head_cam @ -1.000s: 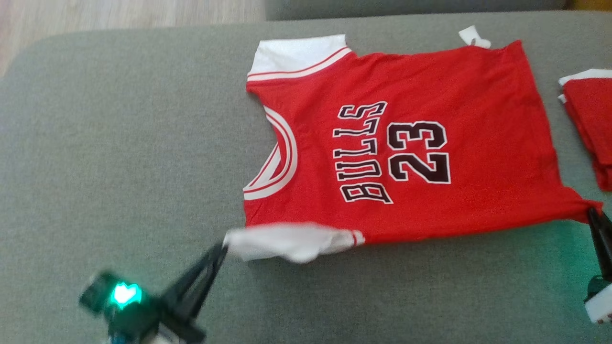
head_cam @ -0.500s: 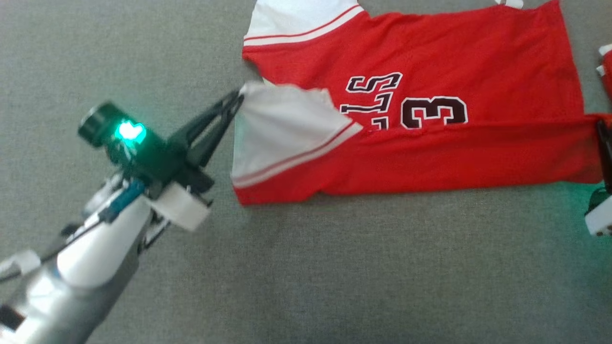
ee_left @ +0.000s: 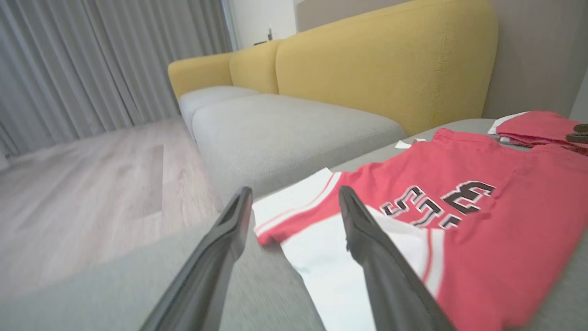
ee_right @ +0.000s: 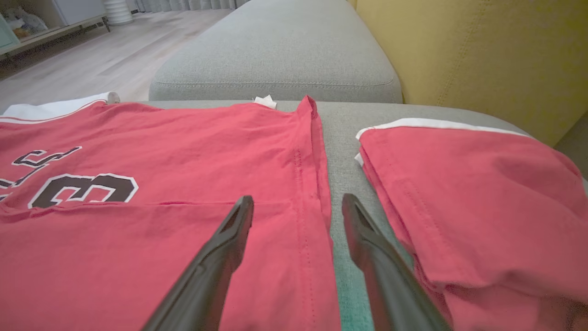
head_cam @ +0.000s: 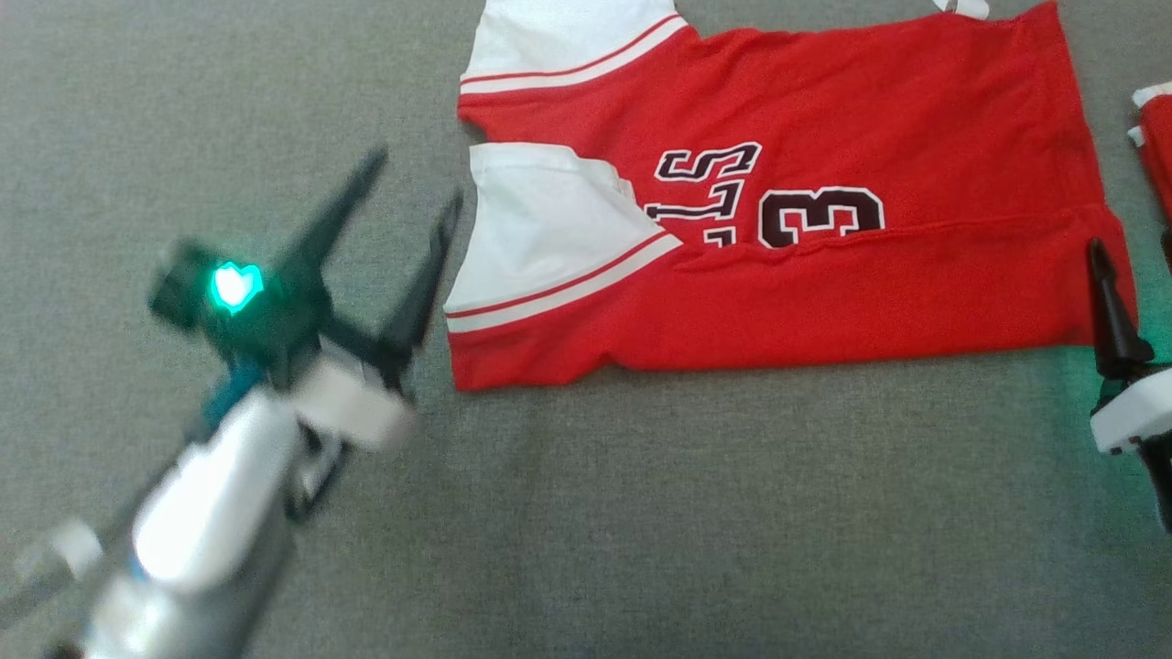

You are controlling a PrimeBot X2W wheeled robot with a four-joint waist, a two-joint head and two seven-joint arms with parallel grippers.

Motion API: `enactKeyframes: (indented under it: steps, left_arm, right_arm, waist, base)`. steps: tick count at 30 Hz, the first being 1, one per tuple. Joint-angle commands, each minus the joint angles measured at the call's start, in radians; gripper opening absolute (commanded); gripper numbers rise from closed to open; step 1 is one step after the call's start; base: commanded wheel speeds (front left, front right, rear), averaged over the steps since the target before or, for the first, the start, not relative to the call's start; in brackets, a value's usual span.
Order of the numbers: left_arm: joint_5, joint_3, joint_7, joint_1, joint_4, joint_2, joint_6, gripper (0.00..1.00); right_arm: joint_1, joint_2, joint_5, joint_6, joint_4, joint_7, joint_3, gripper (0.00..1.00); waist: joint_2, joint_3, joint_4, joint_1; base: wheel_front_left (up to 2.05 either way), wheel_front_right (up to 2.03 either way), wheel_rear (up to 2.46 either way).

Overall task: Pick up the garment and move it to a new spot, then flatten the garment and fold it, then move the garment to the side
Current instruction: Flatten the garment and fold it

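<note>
The garment (head_cam: 824, 101) is a red jersey with white sleeves and black lettering, lying on a grey cushion (head_cam: 641, 513). Its near edge is folded up over the lower part of the lettering. My left gripper (head_cam: 414, 178) stands open just left of the folded white sleeve (head_cam: 540, 229), its fingers apart from the cloth. In the left wrist view the left gripper (ee_left: 295, 193) frames the sleeve edge of the garment (ee_left: 482, 239). My right gripper (head_cam: 1131, 247) is open at the garment's right hem. In the right wrist view the right gripper (ee_right: 297, 200) hovers over the hem of the garment (ee_right: 183, 151).
A second folded red garment (ee_right: 459, 184) lies just right of the jersey, close to the right gripper, and also shows at the head view's right edge (head_cam: 1158, 137). A yellow sofa back (ee_left: 390, 69) and another grey cushion (ee_right: 275, 59) stand beyond. Wood floor (ee_left: 92, 193) lies to the left.
Both grippers have opened and let go of the garment. The white sleeve and near edge now rest folded over the jersey. The left gripper has drawn back a little to the left.
</note>
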Motion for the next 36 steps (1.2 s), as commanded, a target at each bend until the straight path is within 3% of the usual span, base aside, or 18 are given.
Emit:
enactKeyframes:
  steps: [1,4,9,24,25,26,28,36]
  left_arm:
    - [-0.016,0.055,-0.004,0.063,-0.039,0.009,0.012,1.00]
    - [-0.041,0.080,-0.004,0.192,-0.059,-0.037,0.020,1.00]
    - [-0.066,0.099,-0.004,0.309,-0.027,-0.111,-0.010,1.00]
    - [-0.071,0.124,-0.004,0.223,0.245,-0.184,-0.053,1.00]
    - [-0.071,0.123,-0.004,0.218,0.258,-0.188,-0.054,0.93]
    - [-0.071,0.118,-0.004,0.213,0.267,-0.191,-0.055,0.73]
    - [-0.070,0.105,-0.004,0.210,0.283,-0.193,-0.057,0.00]
    - [-0.123,0.018,-0.004,0.220,0.272,-0.163,-0.058,0.00]
  right_arm:
    - [0.019,-0.010,-0.006,-0.001,-0.019,-0.020,-0.004,1.00]
    - [0.050,0.011,-0.011,-0.001,-0.012,-0.035,-0.018,1.00]
    - [0.079,0.034,-0.016,-0.001,-0.005,-0.044,-0.029,1.00]
    - [0.066,0.036,-0.014,-0.001,0.001,-0.029,-0.013,1.00]
    - [0.066,0.036,-0.013,-0.001,0.004,-0.028,-0.013,1.00]
    - [0.067,0.035,-0.012,-0.001,0.007,-0.027,-0.013,1.00]
    - [0.066,0.035,-0.011,-0.001,0.017,-0.023,-0.013,1.00]
    - [0.036,0.025,-0.004,-0.001,0.098,0.030,-0.005,1.00]
  waist:
    - [0.0000,-0.012,0.000,0.0000]
    - [0.0000,-0.028,0.004,0.0000]
    - [0.0000,-0.040,0.004,0.0000]
    - [0.0000,-0.028,-0.021,0.0000]
    - [0.0000,-0.026,-0.021,0.0000]
    - [0.0000,-0.026,-0.021,0.0000]
    - [0.0000,-0.027,-0.021,0.0000]
    - [0.0000,-0.043,-0.008,0.0000]
  base:
    - [0.00,0.00,0.00]
    - [0.00,0.00,0.00]
    - [0.00,0.00,0.00]
    - [0.00,0.00,0.00]
    - [0.00,0.00,0.00]
    - [0.00,0.00,0.00]
    - [0.00,0.00,0.00]
    - [0.00,0.00,0.00]
